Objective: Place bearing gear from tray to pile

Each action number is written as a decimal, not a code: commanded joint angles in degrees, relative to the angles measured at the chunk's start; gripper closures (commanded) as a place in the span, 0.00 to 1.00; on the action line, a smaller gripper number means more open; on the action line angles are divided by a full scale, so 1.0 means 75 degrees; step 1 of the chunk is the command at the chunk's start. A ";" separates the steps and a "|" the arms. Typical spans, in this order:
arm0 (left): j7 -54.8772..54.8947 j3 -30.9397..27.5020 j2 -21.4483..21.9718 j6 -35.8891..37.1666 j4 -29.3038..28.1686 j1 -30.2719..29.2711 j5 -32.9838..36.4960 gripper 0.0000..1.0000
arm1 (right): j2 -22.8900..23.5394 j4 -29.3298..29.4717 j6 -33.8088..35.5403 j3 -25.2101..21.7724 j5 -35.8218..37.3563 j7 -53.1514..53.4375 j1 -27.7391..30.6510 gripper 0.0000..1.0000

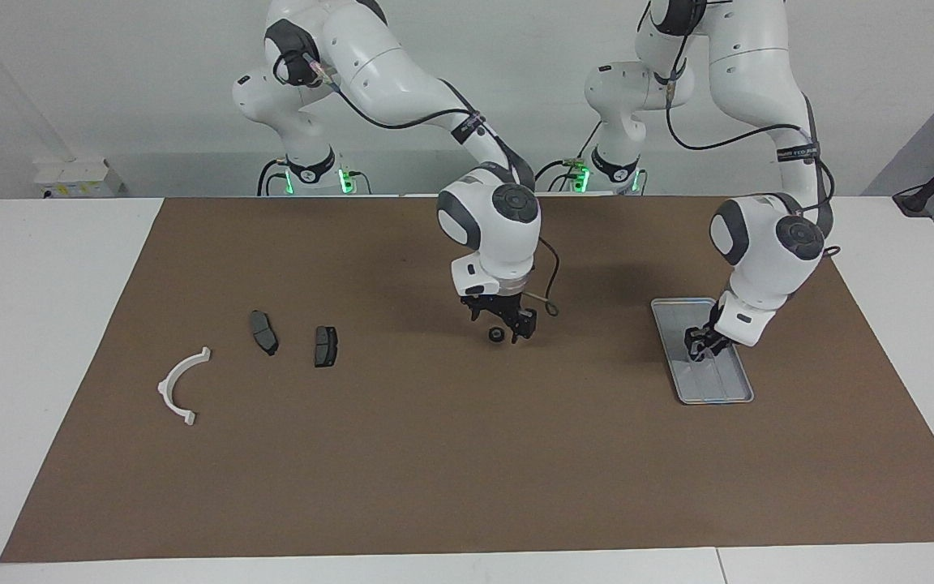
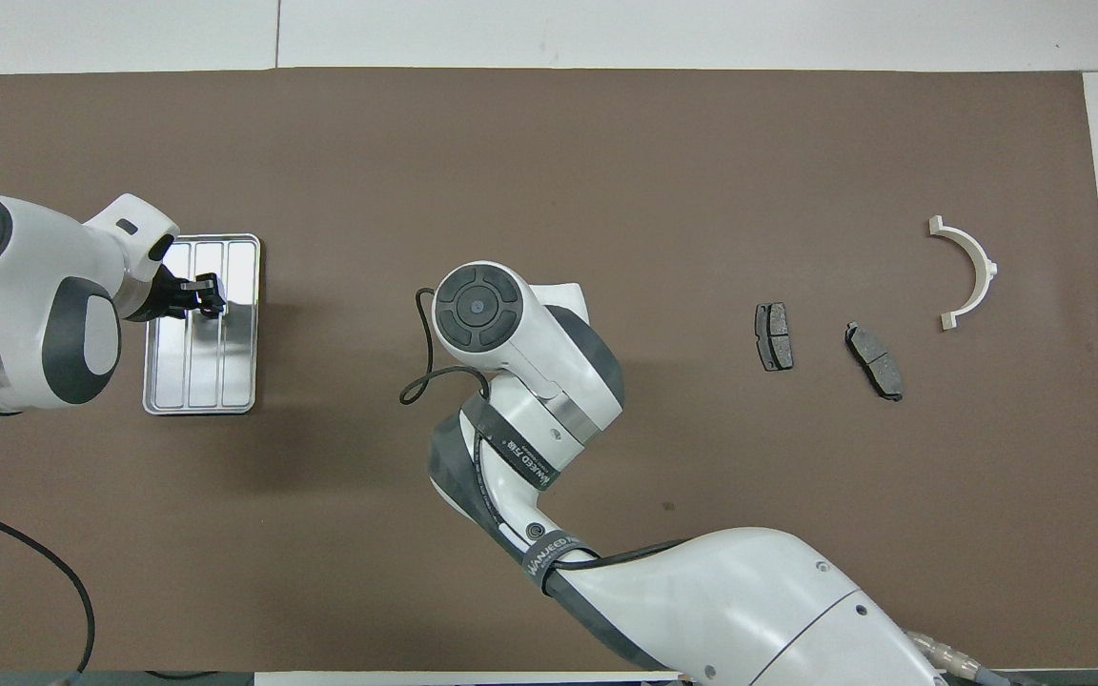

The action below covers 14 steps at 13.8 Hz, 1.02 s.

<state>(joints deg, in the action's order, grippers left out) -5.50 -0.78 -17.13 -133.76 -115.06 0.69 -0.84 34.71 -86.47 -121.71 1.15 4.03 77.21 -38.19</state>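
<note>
Left tool (image 1: 700, 345) (image 2: 204, 295): down inside the tray (image 1: 739, 396) (image 2: 244, 400), at about the middle of its length, tips at the ribbed floor. Its wrist and black body cover the spot beneath. It is half open; we cannot tell whether it is holding anything.

Tray: on the brown mat (image 1: 434, 454) at the left arm's end of the surface (image 1: 53, 324). The ribs nearest the mat's middle are bare and shiny in the overhead view.

Right tool (image 1: 507, 326): low over the mat's middle, well apart from the tray toward the right arm's end. We read it as wide, holding nothing. One bearing gear (image 1: 497, 334), small, black and round, lies flat on the mat right at its tips; we cannot tell whether they touch. In the overhead view the right wrist hides both the tool and this gear. A black cable loop (image 1: 549, 306) hangs beside the wrist on the tray's side.

Pile: much farther from the tray than the gear, toward the right arm's end. Two dark brake pads (image 1: 263, 332) (image 1: 325, 345) lie near each other and apart. The white half-ring bracket (image 1: 169, 380) (image 2: 983, 267) is farthest from the tray. Bare mat between gear and pads.
</note>
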 commanded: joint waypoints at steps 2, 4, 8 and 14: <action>-0.0005 0.0068 -0.0013 -0.0177 -0.0068 -0.0068 0.0041 0.46 | 0.0188 0.0022 -0.0167 0.0011 0.0025 0.0182 -0.0006 0.00; -0.0029 0.0068 -0.0024 -0.0223 -0.0068 -0.0045 0.0041 0.46 | 0.0188 -0.0049 -0.0167 0.0011 -0.0010 0.0170 -0.0006 0.00; -0.0075 0.0057 -0.0141 -0.0294 -0.0080 0.0026 0.0041 0.47 | 0.0188 -0.0154 -0.0190 0.0022 -0.0197 0.0182 -0.0029 0.00; -0.0052 0.0057 -0.0153 -0.0224 -0.0068 -0.0045 0.0041 0.94 | 0.0188 -0.0388 -0.0600 0.0046 -0.0303 0.0182 -0.0087 0.01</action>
<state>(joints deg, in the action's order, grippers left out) -5.60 -0.30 -18.23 -134.64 -115.01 0.72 -0.90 36.20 -87.86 -124.21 1.33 2.44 77.24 -38.46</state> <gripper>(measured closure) 0.692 0.000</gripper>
